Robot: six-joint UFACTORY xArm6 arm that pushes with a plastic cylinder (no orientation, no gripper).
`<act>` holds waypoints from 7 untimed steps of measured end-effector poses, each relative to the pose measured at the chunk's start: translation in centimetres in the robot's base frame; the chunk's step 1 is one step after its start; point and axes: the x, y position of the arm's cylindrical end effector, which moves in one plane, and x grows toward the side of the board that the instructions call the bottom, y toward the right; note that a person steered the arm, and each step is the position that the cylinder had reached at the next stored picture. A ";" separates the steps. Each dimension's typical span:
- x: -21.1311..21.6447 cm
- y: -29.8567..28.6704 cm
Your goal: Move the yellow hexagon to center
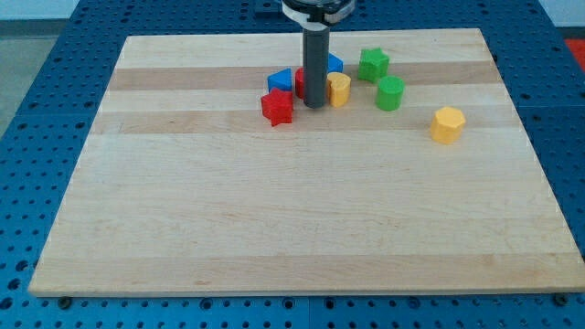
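Figure: wooden board on a blue perforated bench, seen from its near edge. The lower two thirds of the frame show bare wood, so the middle of the board offers free room on every side.

Nearest of the blocks, at the right of the frame, lies the yellow hexagon, standing alone, well apart from the cluster and near the board's right edge without touching it. Judged from its place, the task is not yet advanced: the block sits to the upper right of centre and must travel toward the lower left of the frame.

Farther back, in the upper middle, a red star-shaped block lies at the lower left of the rod. My tip rests among the cluster, with a yellow rounded block just beside it on the right and a second red block partly hidden behind it (shape not readable). There are no jaws; the rod holds nothing.

Farthest lie a blue block, another blue block behind the rod, a green cylinder and a green star-shaped block.
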 end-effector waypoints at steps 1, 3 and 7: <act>-0.2 -0.6; 9.2 2.7; 8.7 22.9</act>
